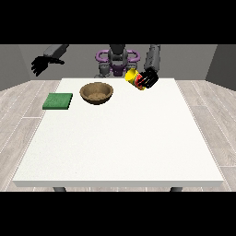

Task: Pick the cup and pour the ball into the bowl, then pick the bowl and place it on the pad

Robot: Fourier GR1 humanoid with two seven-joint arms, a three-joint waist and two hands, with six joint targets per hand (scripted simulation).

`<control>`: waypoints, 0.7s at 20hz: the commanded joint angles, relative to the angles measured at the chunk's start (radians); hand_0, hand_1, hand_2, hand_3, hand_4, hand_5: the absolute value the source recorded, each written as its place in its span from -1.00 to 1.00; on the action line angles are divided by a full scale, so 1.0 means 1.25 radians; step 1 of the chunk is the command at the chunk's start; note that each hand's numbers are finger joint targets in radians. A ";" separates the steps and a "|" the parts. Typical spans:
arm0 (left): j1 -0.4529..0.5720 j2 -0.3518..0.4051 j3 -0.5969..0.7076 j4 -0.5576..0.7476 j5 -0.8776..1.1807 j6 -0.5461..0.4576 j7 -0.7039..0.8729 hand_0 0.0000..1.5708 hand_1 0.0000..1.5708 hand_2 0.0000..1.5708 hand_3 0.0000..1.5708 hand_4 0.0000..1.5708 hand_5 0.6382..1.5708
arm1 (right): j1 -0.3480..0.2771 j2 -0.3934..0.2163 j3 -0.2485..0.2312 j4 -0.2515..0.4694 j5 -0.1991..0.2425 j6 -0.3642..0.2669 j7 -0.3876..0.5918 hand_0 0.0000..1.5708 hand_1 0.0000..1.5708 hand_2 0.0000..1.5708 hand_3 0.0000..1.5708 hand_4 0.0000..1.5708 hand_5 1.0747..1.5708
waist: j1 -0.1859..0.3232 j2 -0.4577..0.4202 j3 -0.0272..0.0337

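Yellow cup [132, 77], tilted mouth-first toward the brown wooden bowl [97, 92], was held above the white surface [120, 138] by the hand at the view's right [148, 79], black fingers wrapped around it. No ball was visible. Tipped from that position, a ball could land short of the bowl. A flat green square pad [58, 101] lay just beside the round bowl. The hand at the view's left [40, 64] hung empty, fingers relaxed.

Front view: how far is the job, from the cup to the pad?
Done: the hand at the view's right is curled round the yellow cup, lifted and tilted towards the wooden bowl. In hand: the pour; no ball shows in the bowl. Left: moving the bowl onto the green pad. The hand at the view's left hangs off the table.
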 commanded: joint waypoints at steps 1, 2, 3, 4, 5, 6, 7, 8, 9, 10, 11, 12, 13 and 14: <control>-0.033 -0.012 -0.096 -0.020 -0.122 0.005 0.157 0.78 0.78 1.00 1.00 0.42 0.99 | 0.038 -0.005 -0.014 0.085 0.018 0.000 -0.048 -1.00 -1.00 -0.83 -1.00 -1.00 0.96 | 0.054 -0.067 -0.0001; -0.003 -0.029 -0.128 0.002 -0.172 0.047 0.169 0.75 0.75 1.00 1.00 0.46 0.99 | 0.018 -0.017 -0.021 0.080 0.007 -0.020 0.014 -1.00 -1.00 -1.00 -1.00 -1.00 0.96 | 0.062 -0.097 -0.0003; -0.062 -0.022 -0.138 -0.007 -0.196 0.022 0.240 0.74 0.74 1.00 1.00 0.45 0.99 | 0.040 0.009 -0.011 0.096 0.024 -0.030 -0.022 -1.00 -1.00 -1.00 -1.00 -1.00 0.95 | 0.068 -0.115 0.0005; -0.049 -0.025 -0.158 -0.005 -0.229 0.037 0.235 0.74 0.74 1.00 1.00 0.42 0.99 | 0.024 -0.034 -0.036 0.118 0.008 -0.006 -0.027 -1.00 -1.00 -1.00 -1.00 -1.00 0.95 | 0.086 -0.081 -0.0002; -0.088 -0.056 -0.173 0.001 -0.263 0.053 0.288 0.74 0.74 1.00 1.00 0.36 0.99 | 0.007 -0.041 -0.031 0.117 0.010 0.005 -0.033 -1.00 -1.00 -1.00 -1.00 -1.00 0.94 | 0.068 -0.069 -0.0005; -0.075 -0.032 -0.173 0.014 -0.278 0.031 0.305 0.71 0.71 1.00 1.00 0.33 1.00 | 0.023 -0.020 -0.010 0.105 0.020 -0.003 -0.009 -1.00 -1.00 -1.00 -1.00 -1.00 0.95 | 0.060 -0.098 -0.0013; -0.073 -0.059 -0.190 -0.006 -0.301 0.042 0.320 0.71 0.71 1.00 1.00 0.33 1.00 | 0.017 -0.018 -0.027 0.131 0.017 -0.018 -0.040 -1.00 -1.00 -1.00 -1.00 -1.00 0.95 | 0.081 -0.078 -0.0014; -0.064 -0.061 -0.192 -0.021 -0.313 0.037 0.329 0.71 0.71 1.00 1.00 0.33 1.00 | 0.030 -0.016 -0.020 0.137 0.026 -0.013 -0.059 -1.00 -1.00 -0.95 -1.00 -1.00 0.95 | 0.080 -0.078 -0.0016; -0.054 -0.079 -0.210 -0.031 -0.335 0.031 0.352 0.71 0.71 1.00 1.00 0.33 1.00 | 0.042 -0.027 -0.015 0.139 0.033 0.001 -0.061 -1.00 -1.00 -0.76 -1.00 -1.00 0.94 | 0.080 -0.101 -0.0017; -0.051 -0.070 -0.205 -0.068 -0.332 0.002 0.340 0.71 0.71 1.00 1.00 0.33 1.00 | 0.016 -0.038 -0.038 0.174 0.018 -0.005 -0.078 -1.00 -1.00 -0.89 -1.00 -1.00 0.93 | 0.105 -0.072 -0.0018; -0.018 -0.093 -0.211 -0.056 -0.350 0.033 0.350 0.71 0.71 1.00 1.00 0.33 1.00 | 0.000 -0.028 -0.031 0.151 0.003 -0.002 -0.038 -1.00 -1.00 -1.00 -1.00 -1.00 0.93 | 0.088 -0.081 -0.0021; -0.050 -0.080 -0.220 -0.083 -0.366 -0.023 0.388 0.71 0.71 1.00 1.00 0.33 1.00 | 0.043 -0.027 -0.027 0.179 0.031 0.000 -0.104 -1.00 -1.00 -1.00 -1.00 -1.00 0.93 | 0.100 -0.093 -0.0017; -0.097 -0.069 -0.208 -0.069 -0.385 -0.016 0.402 0.69 0.69 1.00 1.00 0.30 1.00 | 0.024 -0.065 -0.040 0.184 0.016 0.041 -0.111 -1.00 -1.00 -1.00 -1.00 -1.00 0.92 | 0.083 -0.054 -0.0016; -0.005 -0.076 -0.225 -0.069 -0.403 0.021 0.385 0.63 0.63 1.00 1.00 0.27 1.00 | 0.051 -0.039 -0.024 0.163 0.019 0.031 -0.086 -1.00 -1.00 -1.00 -1.00 -1.00 0.92 | 0.072 -0.095 -0.0021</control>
